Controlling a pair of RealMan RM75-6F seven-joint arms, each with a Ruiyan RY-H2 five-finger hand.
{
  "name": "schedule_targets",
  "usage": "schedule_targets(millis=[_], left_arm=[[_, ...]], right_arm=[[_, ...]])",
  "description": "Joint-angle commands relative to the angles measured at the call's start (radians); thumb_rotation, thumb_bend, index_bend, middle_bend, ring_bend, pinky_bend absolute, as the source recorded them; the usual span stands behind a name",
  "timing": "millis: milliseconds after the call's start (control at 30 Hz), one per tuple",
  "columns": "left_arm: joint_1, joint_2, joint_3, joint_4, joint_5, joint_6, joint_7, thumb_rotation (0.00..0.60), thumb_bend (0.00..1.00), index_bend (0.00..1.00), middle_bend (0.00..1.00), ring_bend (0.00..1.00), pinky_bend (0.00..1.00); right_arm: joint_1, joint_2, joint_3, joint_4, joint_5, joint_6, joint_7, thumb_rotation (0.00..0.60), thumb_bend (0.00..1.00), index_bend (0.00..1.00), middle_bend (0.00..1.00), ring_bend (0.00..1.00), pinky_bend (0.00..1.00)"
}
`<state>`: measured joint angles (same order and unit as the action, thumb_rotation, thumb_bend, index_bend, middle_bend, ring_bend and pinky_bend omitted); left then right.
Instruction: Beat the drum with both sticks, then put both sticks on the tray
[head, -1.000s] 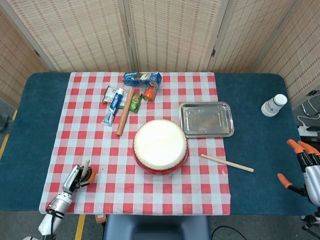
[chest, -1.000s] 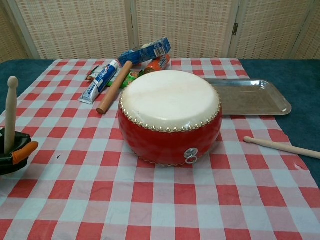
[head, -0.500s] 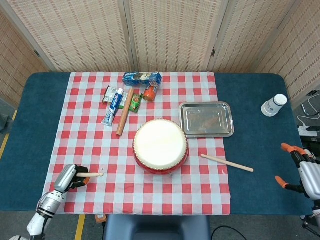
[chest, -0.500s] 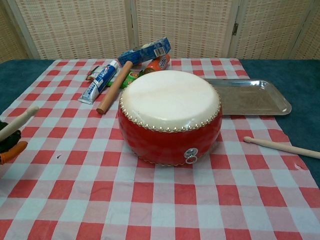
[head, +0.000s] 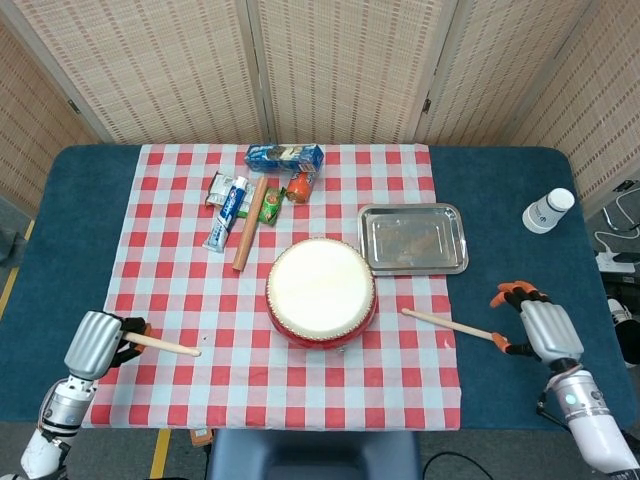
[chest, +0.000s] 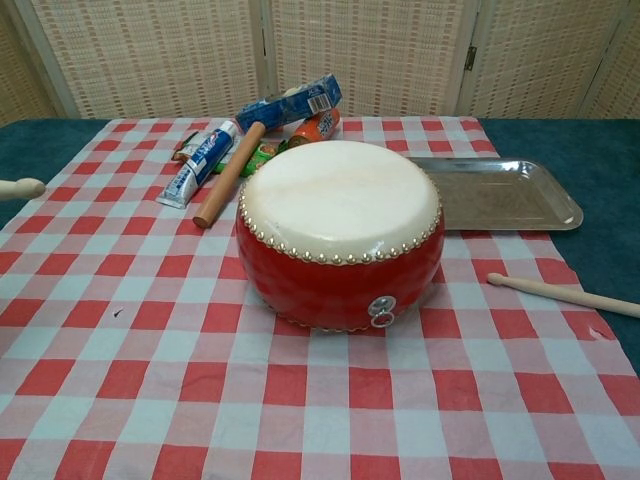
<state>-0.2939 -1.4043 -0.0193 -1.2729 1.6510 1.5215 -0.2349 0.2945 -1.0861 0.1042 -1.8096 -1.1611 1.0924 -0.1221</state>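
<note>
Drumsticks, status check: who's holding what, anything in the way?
Left hand grips one stick. Right hand open beside second stick, not gripping. Drum and tray unobstructed.
</note>
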Motion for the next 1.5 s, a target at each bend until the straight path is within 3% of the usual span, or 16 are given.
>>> schedule_targets(millis=[33, 267, 567, 1133, 1233, 1500], left_arm=[[0.007, 0.008, 0.001, -0.01, 0.001, 0.005, 0.016, 0.6, 0.88, 1.0, 1.0, 1.0, 1.0], [0.012, 0.012, 0.007, -0.013, -0.008, -0.008, -0.005, 0.6, 0.88, 1.0, 1.0, 1.0, 1.0], [0.01, 0.006, 0.007, 0.006, -0.014, -0.02, -0.023, 0.6, 0.87, 1.0, 1.0, 1.0, 1.0], [0.009, 0.001, 0.009, 0.035, -0.025, -0.039, -0.068, 0.6, 0.86, 1.0, 1.0, 1.0, 1.0], [0.01, 0.001, 0.007, 0.039, -0.026, -0.036, -0.079, 0.6, 0.85, 1.0, 1.0, 1.0, 1.0], [0.016, 0.008, 0.004, 0.038, -0.031, -0.028, -0.101, 0.6, 0.85, 1.0, 1.0, 1.0, 1.0]], right_arm=[[0.072, -0.136, 0.01, 0.097, 0.072, -0.04, -0.125, 0.6, 0.29, 0.4, 0.18, 0.02, 0.19], [0.127, -0.313, 0.004, 0.257, 0.124, -0.063, -0.221, 0.6, 0.29, 0.4, 0.18, 0.02, 0.19], [0.155, -0.43, 0.006, 0.366, 0.1, -0.049, -0.243, 0.6, 0.29, 0.43, 0.18, 0.02, 0.19], [0.18, -0.5, -0.006, 0.443, 0.096, -0.068, -0.285, 0.6, 0.29, 0.48, 0.18, 0.02, 0.19], [0.178, -0.503, -0.01, 0.441, 0.09, -0.061, -0.292, 0.6, 0.33, 0.54, 0.18, 0.02, 0.19], [0.125, -0.415, 0.018, 0.305, 0.04, 0.014, -0.148, 0.6, 0.43, 0.63, 0.18, 0.03, 0.19]])
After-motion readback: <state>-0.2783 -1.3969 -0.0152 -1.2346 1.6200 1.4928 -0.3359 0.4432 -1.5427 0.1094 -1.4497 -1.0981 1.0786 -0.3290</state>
